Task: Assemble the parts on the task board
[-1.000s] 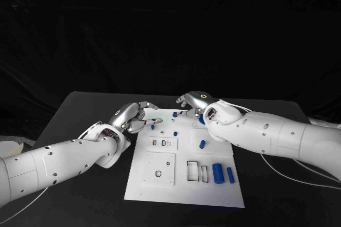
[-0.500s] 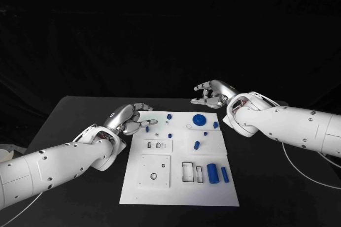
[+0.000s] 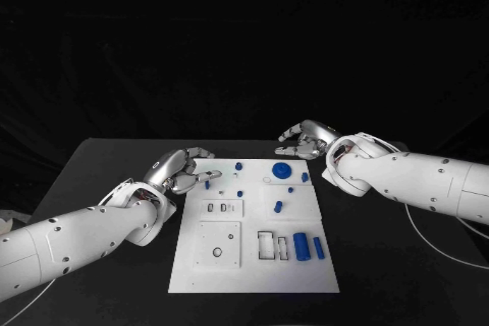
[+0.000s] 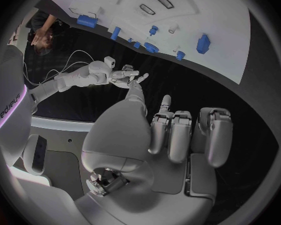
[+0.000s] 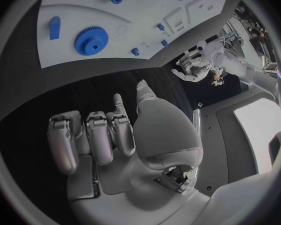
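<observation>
Here both robot hands hold nothing: the left robot hand [image 3: 181, 169], fingers loosely curled, hovers at the task board's [image 3: 255, 269] far-left edge, the right robot hand [image 3: 306, 139] past its far-right corner, near the blue gear [image 3: 283, 171].

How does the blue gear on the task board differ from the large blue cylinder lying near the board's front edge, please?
The blue gear is round, toothed and flat, with a hole in its middle; the large blue cylinder is smooth, long and lies on its side. The gear sits at the task board's far end, the cylinder near its front. Both are blue and untouched.
</observation>
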{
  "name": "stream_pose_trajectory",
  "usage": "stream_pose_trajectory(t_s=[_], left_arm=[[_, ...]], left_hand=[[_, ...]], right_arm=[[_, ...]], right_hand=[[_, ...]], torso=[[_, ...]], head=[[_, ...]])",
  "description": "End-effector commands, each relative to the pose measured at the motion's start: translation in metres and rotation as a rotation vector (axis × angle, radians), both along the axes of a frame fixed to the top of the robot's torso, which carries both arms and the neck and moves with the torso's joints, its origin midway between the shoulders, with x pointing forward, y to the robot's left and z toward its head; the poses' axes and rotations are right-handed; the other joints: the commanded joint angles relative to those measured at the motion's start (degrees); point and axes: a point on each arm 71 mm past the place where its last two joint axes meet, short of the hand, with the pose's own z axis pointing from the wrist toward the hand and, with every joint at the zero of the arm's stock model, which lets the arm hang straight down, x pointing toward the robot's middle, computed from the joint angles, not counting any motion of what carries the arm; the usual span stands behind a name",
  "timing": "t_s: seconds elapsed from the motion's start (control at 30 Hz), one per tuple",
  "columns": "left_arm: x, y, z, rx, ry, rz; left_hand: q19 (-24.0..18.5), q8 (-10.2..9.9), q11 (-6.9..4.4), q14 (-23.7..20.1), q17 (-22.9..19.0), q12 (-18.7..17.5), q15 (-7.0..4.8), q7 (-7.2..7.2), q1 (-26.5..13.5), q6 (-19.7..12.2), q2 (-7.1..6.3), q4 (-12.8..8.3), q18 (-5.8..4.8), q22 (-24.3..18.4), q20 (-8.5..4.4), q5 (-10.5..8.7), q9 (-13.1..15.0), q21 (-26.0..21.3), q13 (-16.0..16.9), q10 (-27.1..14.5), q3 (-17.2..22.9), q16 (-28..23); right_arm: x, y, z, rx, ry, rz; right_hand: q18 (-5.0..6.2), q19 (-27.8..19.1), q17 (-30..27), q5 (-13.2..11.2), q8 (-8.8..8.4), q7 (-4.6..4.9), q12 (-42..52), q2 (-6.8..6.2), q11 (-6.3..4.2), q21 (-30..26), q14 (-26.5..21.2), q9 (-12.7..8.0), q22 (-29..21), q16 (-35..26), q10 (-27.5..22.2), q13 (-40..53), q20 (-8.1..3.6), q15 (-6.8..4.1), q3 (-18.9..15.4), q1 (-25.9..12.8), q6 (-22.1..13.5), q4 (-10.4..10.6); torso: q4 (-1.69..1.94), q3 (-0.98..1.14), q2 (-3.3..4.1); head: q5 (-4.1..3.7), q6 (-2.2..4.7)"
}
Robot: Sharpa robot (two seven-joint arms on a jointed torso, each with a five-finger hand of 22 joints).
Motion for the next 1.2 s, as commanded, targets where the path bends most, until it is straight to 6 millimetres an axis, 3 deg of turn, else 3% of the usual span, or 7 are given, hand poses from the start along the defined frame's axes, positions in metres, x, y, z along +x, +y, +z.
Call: stream_pose_trajectory(t_s=[0.03, 0.13, 0.37, 0.53, 0.7, 0.87, 1.2], left_arm=[[-0.001, -0.002, 0.001, 0.001, -0.003, -0.015], [-0.001, -0.002, 0.001, 0.001, -0.003, -0.015], [-0.001, -0.001, 0.001, 0.001, -0.003, -0.014], [-0.001, 0.001, 0.001, 0.002, -0.003, -0.011], [-0.001, 0.0, 0.001, 0.002, -0.004, -0.013], [-0.001, 0.001, 0.001, 0.004, -0.003, -0.01], [0.0, 0.002, 0.0, 0.005, -0.005, -0.007]], left_hand=[[5.92, -0.26, 0.04, 5.96, 15.07, 0.15, 0.04, 0.01, -0.06, 0.48, 0.4, 0.05, -0.42, 15.09, 0.38, 0.23, -0.08, 0.14, 15.08, 5.85, -0.35, 0.15], [5.92, -0.26, 0.04, 5.96, 15.07, 0.15, 0.04, 0.01, -0.06, 0.48, 0.4, 0.05, -0.42, 15.09, 0.38, 0.23, -0.08, 0.14, 15.08, 5.85, -0.35, 0.15], [5.92, -0.3, 0.04, 5.96, 15.07, 0.15, 0.04, 0.01, -0.07, 0.51, 0.44, 0.05, -0.42, 15.09, 0.37, 0.24, -0.08, 0.14, 15.08, 5.85, -0.38, 0.15], [5.92, -0.31, 0.04, 5.96, 15.07, 0.15, 0.04, 0.01, -0.08, 0.52, 0.44, 0.04, -0.42, 15.09, 0.37, 0.24, -0.08, 0.14, 15.08, 5.85, -0.39, 0.15], [5.92, -0.31, 0.04, 5.96, 15.07, 0.15, 0.04, 0.01, -0.08, 0.52, 0.44, 0.04, -0.42, 15.09, 0.37, 0.24, -0.08, 0.14, 15.08, 5.85, -0.39, 0.15], [5.92, -0.37, 0.03, 5.96, 15.07, 0.15, 0.04, 0.0, -0.06, 0.57, 0.51, 0.02, -0.42, 15.09, 0.37, 0.27, -0.07, 0.14, 15.08, 5.85, -0.42, 0.15], [5.92, -0.42, 0.03, 5.96, 15.07, 0.15, 0.04, 0.0, -0.01, 0.6, 0.55, 0.0, -0.42, 15.09, 0.37, 0.29, -0.07, 0.14, 15.08, 5.85, -0.42, 0.15]], right_arm=[[0.002, -0.003, -0.007, -0.164, -0.018, -0.006], [0.003, -0.004, -0.012, -0.212, -0.016, -0.014], [0.003, 0.0, -0.024, -0.296, -0.008, -0.003], [0.004, 0.004, -0.03, -0.339, -0.003, 0.01], [0.005, 0.007, -0.036, -0.361, 0.01, 0.02], [0.005, 0.01, -0.039, -0.369, 0.023, 0.023], [0.005, 0.014, -0.043, -0.386, 0.058, 0.023]], right_hand=[[-0.82, 5.99, 15.08, 1.69, 0.02, 1.45, 0.2, -1.37, -1.27, 0.2, 6.0, 1.3, 15.06, 0.23, 6.0, 15.04, -1.55, -1.4, 1.07, -0.02, 0.31, -0.49], [-0.82, 5.99, 15.08, 3.28, 0.14, 2.83, 0.2, -2.18, -2.31, 0.2, 6.0, 2.29, 15.06, 0.23, 6.0, 15.04, -2.67, -2.54, 2.36, 0.65, 0.68, -1.31], [-0.82, 5.99, 15.08, 5.88, -0.73, 4.9, 0.2, -4.59, -0.78, 0.2, 6.0, 2.75, 15.06, 0.23, 6.0, 15.04, -2.78, -2.24, 4.88, 1.32, 0.64, -2.22], [-0.82, 5.99, 15.08, 6.54, -0.97, 5.14, 0.2, -5.62, -0.51, 0.2, 6.0, 2.76, 15.06, 0.23, 6.0, 15.04, -2.5, -1.98, 5.97, 1.62, 0.99, -2.37], [-0.82, 5.99, 15.08, 6.56, -1.06, 5.24, 0.2, -5.96, -0.42, 0.2, 6.0, 2.75, 15.06, 0.23, 6.0, 15.04, -2.42, -1.9, 6.29, 1.63, 1.13, -2.32], [-0.82, 5.99, 15.08, 6.38, -1.35, 5.22, 0.2, -6.29, -0.4, 0.2, 6.0, 2.65, 15.06, 0.23, 6.0, 15.04, -2.34, -1.85, 6.76, 1.78, 0.94, -2.31], [-0.82, 5.99, 15.08, 6.59, -1.67, 5.37, 0.2, -6.46, -0.28, 0.2, 6.0, 2.65, 15.06, 0.23, 6.0, 15.04, -2.2, -1.74, 8.13, 2.84, 1.13, -2.75]], torso=[[0.04, -0.01, 0.03], [0.09, 0.05, 0.07], [0.08, 0.12, 0.04], [-0.06, 0.08, -0.05], [0.17, 0.09, 0.03], [-0.07, 0.1, -0.03], [0.08, 0.09, 0.03]], head=[[-0.2, 0.02], [-0.16, -0.06], [-0.14, -0.06], [-0.12, 0.18], [-0.74, 0.13], [-0.35, 0.08], [-0.22, -0.15]])
